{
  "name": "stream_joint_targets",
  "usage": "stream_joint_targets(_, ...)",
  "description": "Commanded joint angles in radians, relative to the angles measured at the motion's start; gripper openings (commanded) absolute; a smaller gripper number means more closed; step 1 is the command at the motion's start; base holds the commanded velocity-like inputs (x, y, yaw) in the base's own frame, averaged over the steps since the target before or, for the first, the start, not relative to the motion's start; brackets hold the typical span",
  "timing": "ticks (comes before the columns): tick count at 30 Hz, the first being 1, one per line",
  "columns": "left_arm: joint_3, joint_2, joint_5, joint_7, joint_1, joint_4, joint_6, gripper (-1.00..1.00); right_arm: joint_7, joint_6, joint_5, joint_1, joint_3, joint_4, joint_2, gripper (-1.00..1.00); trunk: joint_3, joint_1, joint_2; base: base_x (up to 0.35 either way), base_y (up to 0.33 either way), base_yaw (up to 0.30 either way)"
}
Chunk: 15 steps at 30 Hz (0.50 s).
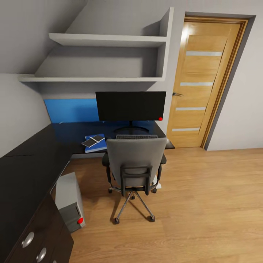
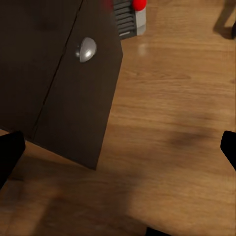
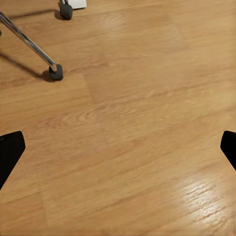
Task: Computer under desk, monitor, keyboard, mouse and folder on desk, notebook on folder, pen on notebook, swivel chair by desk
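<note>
The grey swivel chair (image 1: 136, 160) stands pushed up to the black desk (image 1: 29, 164), its back toward me. Behind it, the black monitor (image 1: 130, 106) stands on the desk with the keyboard (image 1: 136, 137) in front of it. Left of the keyboard lies the blue folder (image 1: 98, 146), carrying the grey notebook (image 1: 98, 138) and a thin white pen (image 1: 92, 141). The mouse is partly in view right of the keyboard. The grey computer (image 1: 69, 201) (image 2: 129, 17) stands on the floor by the desk's drawers. My left gripper (image 2: 118, 157) and right gripper (image 3: 118, 152) hang open over bare floor.
A black drawer front with a silver knob (image 2: 86, 49) is close to my left gripper. A chrome chair leg with its caster (image 3: 55, 72) lies near my right gripper. A wooden door (image 1: 204, 84) is at the back right, with wall shelves (image 1: 106, 40) above the desk. Open wooden floor (image 1: 212, 204) stretches right.
</note>
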<state>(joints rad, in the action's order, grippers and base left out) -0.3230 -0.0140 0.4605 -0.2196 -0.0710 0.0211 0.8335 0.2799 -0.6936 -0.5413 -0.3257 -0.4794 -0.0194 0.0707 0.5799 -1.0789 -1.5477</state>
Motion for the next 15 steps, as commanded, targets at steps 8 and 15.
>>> stream_joint_targets(8, -0.011, 0.0, 0.003, -0.008, 0.005, 0.0, 0.012, 1.0, 0.005, 0.0, -0.003, -0.001, -0.008, -0.002, 0.001, 1.0, -0.005, 0.008, 0.014, 0.0, 0.0, 0.0)
stream_joint_targets(15, -0.011, 0.003, 0.003, -0.008, 0.005, 0.0, 0.006, 1.0, 0.005, 0.0, -0.003, -0.001, -0.008, -0.002, 0.0, 1.0, -0.005, 0.008, 0.014, 0.0, 0.0, 0.0)
